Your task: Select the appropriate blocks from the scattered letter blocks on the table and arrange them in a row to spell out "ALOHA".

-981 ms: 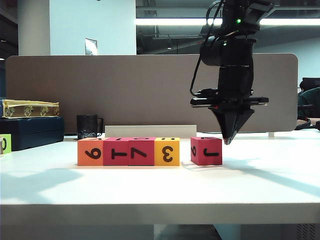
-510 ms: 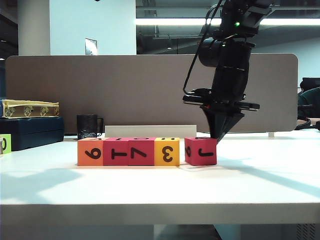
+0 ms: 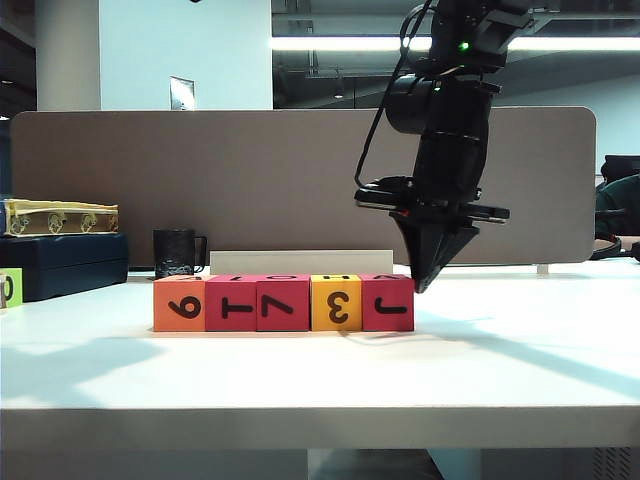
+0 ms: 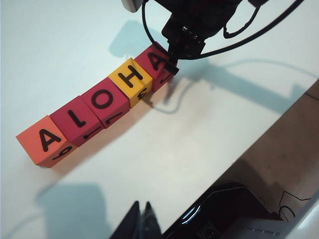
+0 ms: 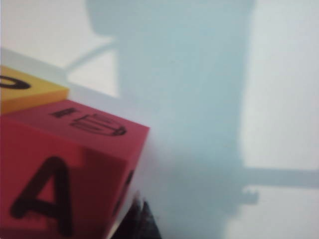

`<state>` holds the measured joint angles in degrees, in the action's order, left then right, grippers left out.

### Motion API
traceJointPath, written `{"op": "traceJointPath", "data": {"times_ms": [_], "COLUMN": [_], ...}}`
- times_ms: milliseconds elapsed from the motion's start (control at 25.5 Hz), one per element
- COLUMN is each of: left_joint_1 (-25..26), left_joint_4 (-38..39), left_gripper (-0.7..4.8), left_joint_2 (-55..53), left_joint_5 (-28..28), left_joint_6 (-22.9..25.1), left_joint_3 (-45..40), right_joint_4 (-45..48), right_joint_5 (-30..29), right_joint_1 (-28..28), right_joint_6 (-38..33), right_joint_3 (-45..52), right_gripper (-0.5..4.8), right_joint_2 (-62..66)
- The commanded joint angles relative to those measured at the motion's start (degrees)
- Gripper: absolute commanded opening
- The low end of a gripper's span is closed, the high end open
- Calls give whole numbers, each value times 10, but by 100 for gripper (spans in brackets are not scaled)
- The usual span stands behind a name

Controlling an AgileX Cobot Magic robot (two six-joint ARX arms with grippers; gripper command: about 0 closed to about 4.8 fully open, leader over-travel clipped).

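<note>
crimson end block (image 3: pixel 387 302) touches right gripper (image 3: pixel 425 284), left gripper (image 4: pixel 142 219) apart.

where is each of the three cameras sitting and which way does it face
Exterior view: low at the table front, facing the block row and divider; shows the right gripper.
Left wrist view: high on the left arm, looking down at blocks spelling ALOHA; shows the shut left gripper and the right arm.
Right wrist view: close beside the end crimson A block; shows shut right gripper tips.
All share that end block.
</note>
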<state>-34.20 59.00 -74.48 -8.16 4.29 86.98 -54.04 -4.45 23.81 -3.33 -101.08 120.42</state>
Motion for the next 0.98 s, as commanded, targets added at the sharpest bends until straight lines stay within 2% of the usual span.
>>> {"op": "traceJointPath", "data": {"times_ms": [39, 157, 275, 353, 471, 550, 628, 824, 981], "left_joint_1": [0, 1, 4, 9, 30, 54, 100, 132, 139], "left_joint_4": [-4, -4, -10, -17, -34, -81, -136, -162, -180], "left_gripper": [-6, -6, -6, -6, -6, -6, -6, -6, -6], "left_joint_2": [2, 3, 3, 5, 13, 29, 46, 57, 70], "left_joint_5": [0, 17, 78, 96, 96, 97, 94, 75, 64], "left_joint_6": [3, 5, 28, 28, 26, 21, 10, -14, -14], "left_joint_3": [3, 3, 3, 3, -2, -24, -64, -120, -162], "right_joint_4": [3, 2, -3, -3, -7, -16, -27, -45, -33], "right_joint_5": [47, 87, 88, 80, 71, 69, 25, -9, -19], "right_joint_1": [1, -1, -2, -2, -2, -2, -2, 1, 17], "right_joint_6": [0, 2, 4, 4, 4, 7, 6, 6, 3], "right_joint_3": [-2, -3, -3, -2, -2, -2, -2, 12, 65], "right_gripper": [-1, -1, -1, -1, -1, -1, -1, -1, -1], "right_joint_2": [-2, -4, -25, -42, -72, -121, -172, -228, -275]}}
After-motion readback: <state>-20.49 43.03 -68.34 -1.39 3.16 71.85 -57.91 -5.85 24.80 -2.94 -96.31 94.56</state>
